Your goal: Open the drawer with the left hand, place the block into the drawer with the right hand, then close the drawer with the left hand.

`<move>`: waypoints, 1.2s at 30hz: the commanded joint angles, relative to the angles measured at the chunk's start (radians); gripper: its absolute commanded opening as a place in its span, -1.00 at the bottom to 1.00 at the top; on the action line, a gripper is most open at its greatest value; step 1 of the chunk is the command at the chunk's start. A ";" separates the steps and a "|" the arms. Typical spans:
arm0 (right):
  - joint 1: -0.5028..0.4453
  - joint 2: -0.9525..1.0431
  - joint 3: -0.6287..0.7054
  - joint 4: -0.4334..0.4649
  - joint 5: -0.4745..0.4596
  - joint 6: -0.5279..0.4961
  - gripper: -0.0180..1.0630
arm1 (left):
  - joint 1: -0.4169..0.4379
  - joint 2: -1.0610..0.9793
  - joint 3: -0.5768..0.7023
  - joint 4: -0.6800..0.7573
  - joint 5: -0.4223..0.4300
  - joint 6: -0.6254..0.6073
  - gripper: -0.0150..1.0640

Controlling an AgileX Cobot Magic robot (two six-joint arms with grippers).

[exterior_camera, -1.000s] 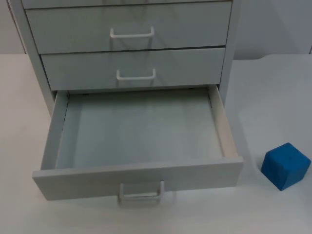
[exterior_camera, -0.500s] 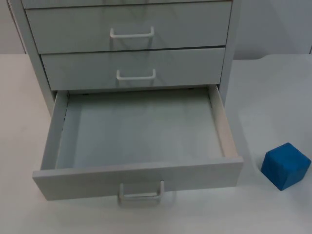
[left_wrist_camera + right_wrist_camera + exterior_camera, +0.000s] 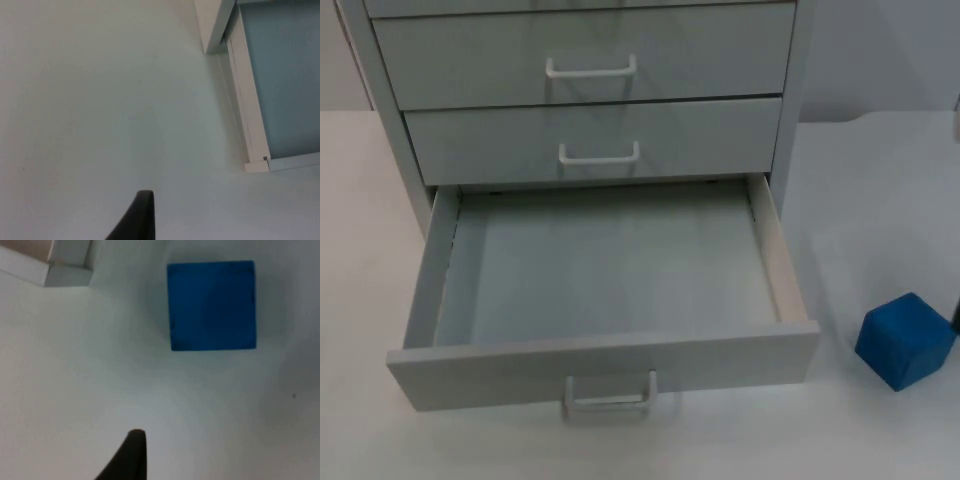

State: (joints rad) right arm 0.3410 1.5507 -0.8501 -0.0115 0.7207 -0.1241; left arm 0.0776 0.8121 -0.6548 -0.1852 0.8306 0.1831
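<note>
With bottom drawer (image 3: 605, 300) already pulled out and bare inside, block step comes next. Blue block (image 3: 906, 340) sits on desk (image 3: 880, 200) just right of drawer front corner, untouched. Right end effector (image 3: 131, 455) hovers over desk near block, fingers can't tell. Left end effector (image 3: 137, 215) waits above desk beside drawer's left side, same, can't tell. Risks imo: off-centre pinch twists cube, or low carry clips drawer side wall and block lands outside.

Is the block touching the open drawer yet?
Apart. The top view shows bare table between the blue block and the drawer; the right wrist view shows the same gap beside the drawer's corner.
</note>
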 commanded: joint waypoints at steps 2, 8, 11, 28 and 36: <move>0.029 0.061 -0.006 -0.013 -0.090 0.003 0.98 | 0.005 -0.007 0.003 -0.012 -0.005 -0.005 0.98; 0.031 0.146 -0.006 -0.023 -0.229 0.003 0.98 | 0.005 -0.007 0.003 -0.012 -0.007 -0.005 0.98; 0.031 0.172 -0.006 -0.028 -0.260 0.003 0.98 | 0.005 -0.007 0.003 -0.012 -0.009 -0.005 0.98; 0.031 0.310 -0.006 -0.038 -0.388 0.003 0.86 | 0.005 -0.007 0.003 -0.010 -0.013 -0.005 0.98; 0.031 0.310 -0.006 -0.038 -0.376 0.003 -0.01 | 0.005 -0.007 0.003 -0.010 -0.016 -0.005 0.98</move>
State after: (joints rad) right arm 0.3664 1.8619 -0.8506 -0.0444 0.3422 -0.1241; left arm 0.0776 0.8121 -0.6548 -0.1862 0.8248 0.1831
